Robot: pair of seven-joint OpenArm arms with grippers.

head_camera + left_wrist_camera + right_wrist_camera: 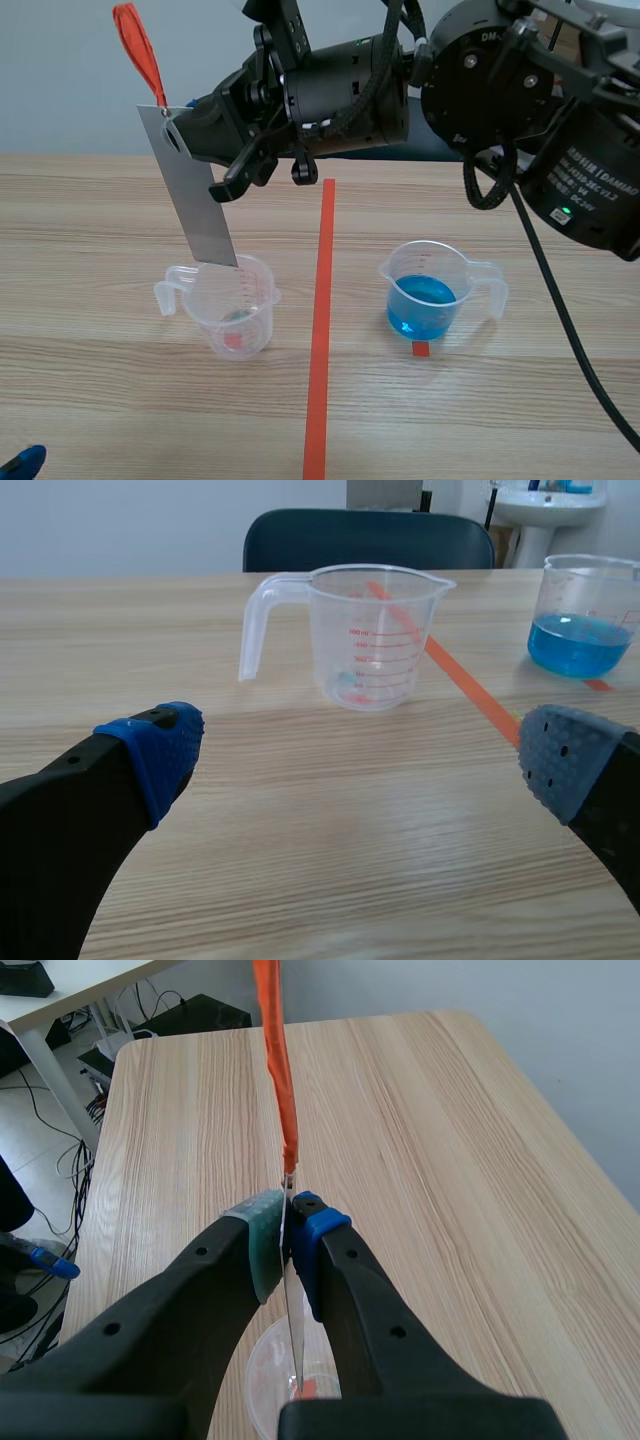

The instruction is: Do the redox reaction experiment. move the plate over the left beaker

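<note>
1. Right gripper (176, 136) (287, 1222): carried by the arm entering from the right and reaching across past the middle; its jaws are closed tightly on the plate, with both pads pressed against the sheet's faces.
2. Plate (196, 195) (293, 1335): a thin grey metal sheet, held raised and tilted above the left beaker; an orange strip (140, 55) (278, 1070) is fixed at its upper end; its lower edge is seen at the beaker's rim, and contact cannot be told.
3. Left beaker (235, 305) (375, 635): clear, upright, handled, marked in red, left of the tape line (320, 330).
4. Right beaker (430, 290) (590, 615): upright, holding blue liquid, right of the line, well apart from the plate.
5. Left gripper (22, 462) (350, 760): low over the table (500, 420); its jaws are spread wide with nothing between them; the left beaker stands ahead.
</note>
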